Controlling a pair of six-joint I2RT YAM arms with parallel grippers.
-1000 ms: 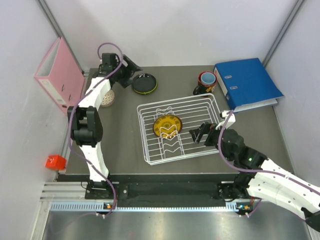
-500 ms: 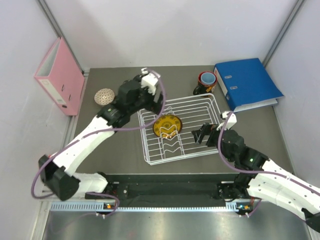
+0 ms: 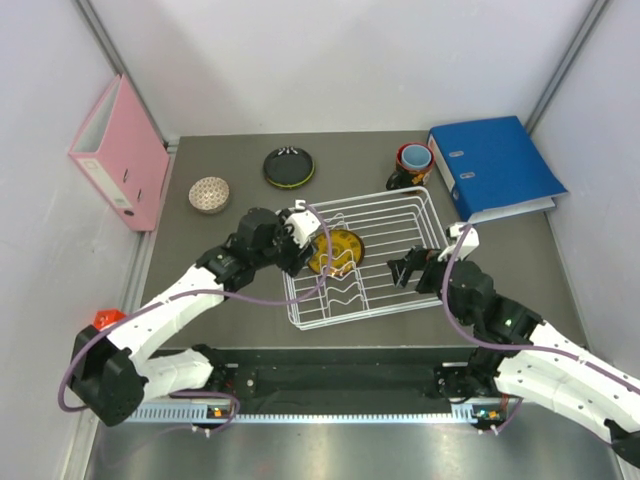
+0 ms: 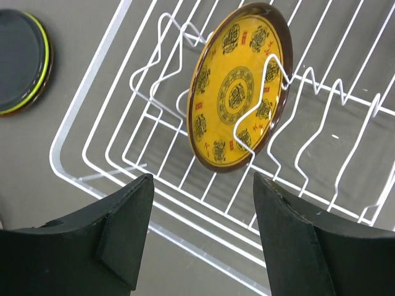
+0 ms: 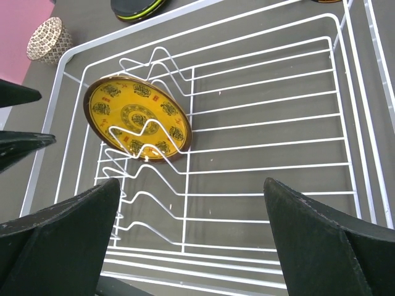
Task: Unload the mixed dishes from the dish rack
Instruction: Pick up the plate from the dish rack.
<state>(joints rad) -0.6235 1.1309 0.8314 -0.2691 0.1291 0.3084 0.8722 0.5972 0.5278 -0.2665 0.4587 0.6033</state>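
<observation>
Dark grey table point(image 3: 240, 290) inside white walls, seen from above, with two robot arms mounted at its near edge. A white wire dish rack point(image 3: 400, 215) sits at the middle of the table. It holds one dish: a yellow plate point(image 3: 333, 250) with black ornament, standing tilted on its edge between the wavy wire dividers in the rack's left half.

The left gripper point(image 4: 202, 185) hovers at the rack's left rim, just beside the plate and not touching it. Its jaws are spread wide and hold nothing. The right gripper point(image 5: 191, 185) hangs over the rack's right side, well apart from the plate, with its jaws also parted and empty.

Other dishes stand on the table outside the rack. A small beige bowl point(image 3: 209, 194) with a net pattern sits beyond the rack's left side. A dark bowl point(image 3: 289, 167) with a lime-green edge sits past the rack's far left corner. A dark mug point(image 3: 412, 162) with a red rim and blue inside stands just past the rack's far right corner.

A blue binder point(image 3: 495, 165) lies right of the rack, just beside the mug. A pink binder point(image 3: 120, 150) leans against the wall far left of the rack.
</observation>
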